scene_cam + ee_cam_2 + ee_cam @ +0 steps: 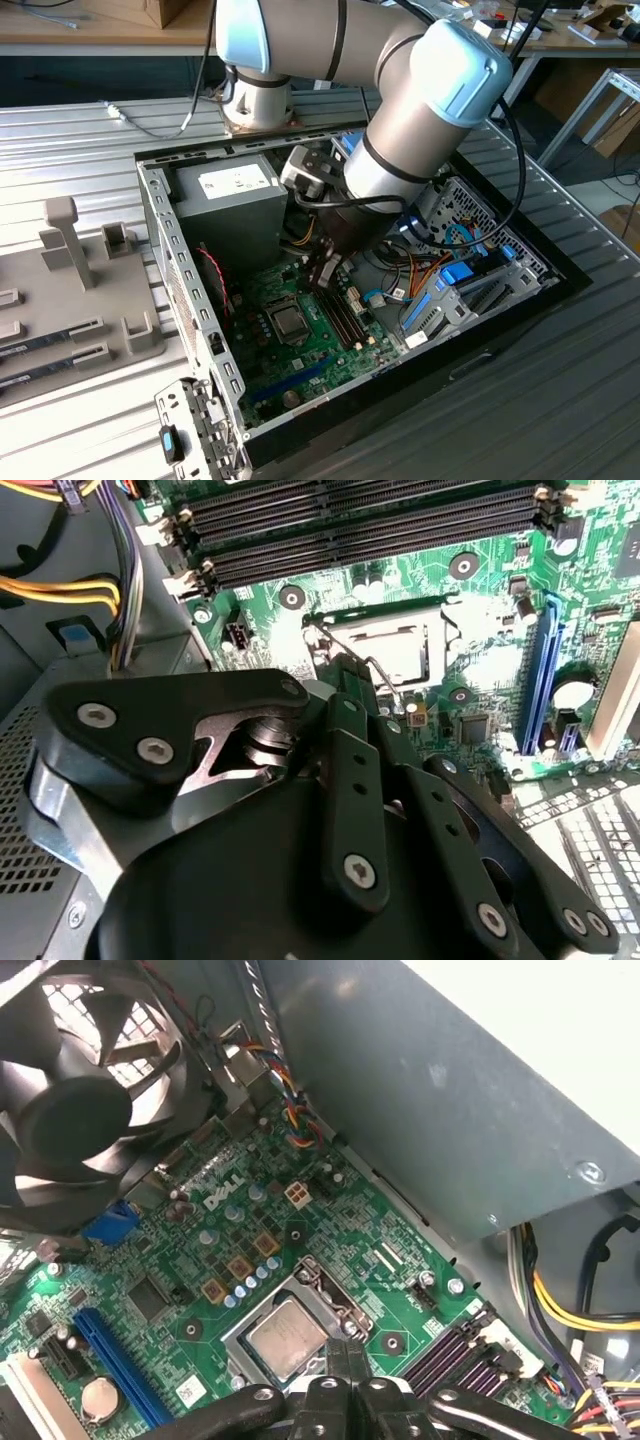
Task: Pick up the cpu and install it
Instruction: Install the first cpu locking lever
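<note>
Items as I read them from my station:

- cpu (pixel 288 1338): brushed silvery metal top, dull sheen.
- socket frame (pixel 340 1305): bright bare metal.
- motherboard (pixel 250 1230): green lacquered board, slightly glossy.
- gripper (pixel 350 695): matt black links, looks like anodised metal, with shiny steel screw heads.
- fan (pixel 75 1110): smooth dark plastic blades.
- power supply (pixel 235 200): grey sheet metal, satin, with a paper label.
- computer case (pixel 185 270): unpainted perforated steel.
- table (pixel 70 140): ribbed pale metal.
</note>
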Controlling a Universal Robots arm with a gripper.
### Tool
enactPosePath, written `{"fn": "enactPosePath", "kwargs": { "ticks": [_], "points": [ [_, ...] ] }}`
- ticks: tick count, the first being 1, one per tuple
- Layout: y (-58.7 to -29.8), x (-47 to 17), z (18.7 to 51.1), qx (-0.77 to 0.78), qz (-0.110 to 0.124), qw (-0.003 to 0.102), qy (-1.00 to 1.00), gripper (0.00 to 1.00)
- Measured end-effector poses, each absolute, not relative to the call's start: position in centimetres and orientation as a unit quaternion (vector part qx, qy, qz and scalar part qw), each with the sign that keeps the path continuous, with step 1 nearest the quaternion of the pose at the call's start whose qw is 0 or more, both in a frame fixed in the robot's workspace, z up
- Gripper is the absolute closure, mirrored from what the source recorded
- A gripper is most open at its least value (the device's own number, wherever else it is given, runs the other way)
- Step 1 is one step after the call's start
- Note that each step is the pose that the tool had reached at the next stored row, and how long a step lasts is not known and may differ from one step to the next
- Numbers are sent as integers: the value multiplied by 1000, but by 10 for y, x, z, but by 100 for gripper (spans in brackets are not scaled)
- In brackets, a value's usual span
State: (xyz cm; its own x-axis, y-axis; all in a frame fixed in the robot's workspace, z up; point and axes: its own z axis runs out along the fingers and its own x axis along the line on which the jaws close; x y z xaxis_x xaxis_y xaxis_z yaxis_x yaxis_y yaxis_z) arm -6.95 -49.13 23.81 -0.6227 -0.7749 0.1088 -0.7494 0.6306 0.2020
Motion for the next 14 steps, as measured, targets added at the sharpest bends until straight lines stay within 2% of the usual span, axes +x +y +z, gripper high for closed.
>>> {"fn": "enactPosePath", "kwargs": {
  "ticks": [6,14],
  "points": [
    [-498,-68,236,424,-69,94,-898,89],
    [-499,-63,218,424,-71,98,-898,89]
  ]
}}
